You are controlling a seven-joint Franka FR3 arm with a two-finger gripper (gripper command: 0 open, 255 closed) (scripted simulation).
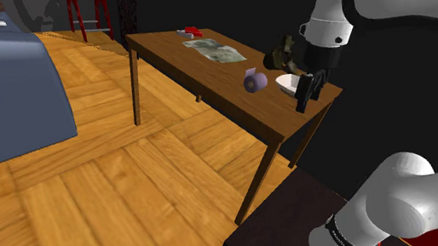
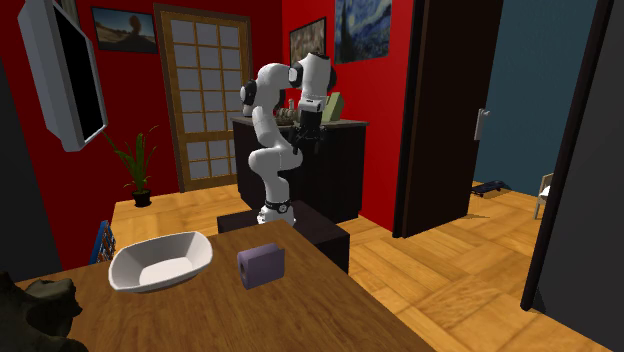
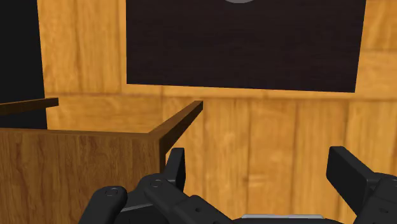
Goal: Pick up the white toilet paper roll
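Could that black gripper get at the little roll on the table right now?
Probably yes. The gripper hangs open by the corner of the table, and the purplish roll lies nearby on bare wood. A white bowl sits between them, so it may have to pass over that.

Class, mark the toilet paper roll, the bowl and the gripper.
purple toilet paper roll [image 2: 261,265]: second exterior view, its side face.
white bowl [image 2: 152,268]: second exterior view, inner wall.
gripper [image 3: 261,168]: wrist view, midway between its open fingers.
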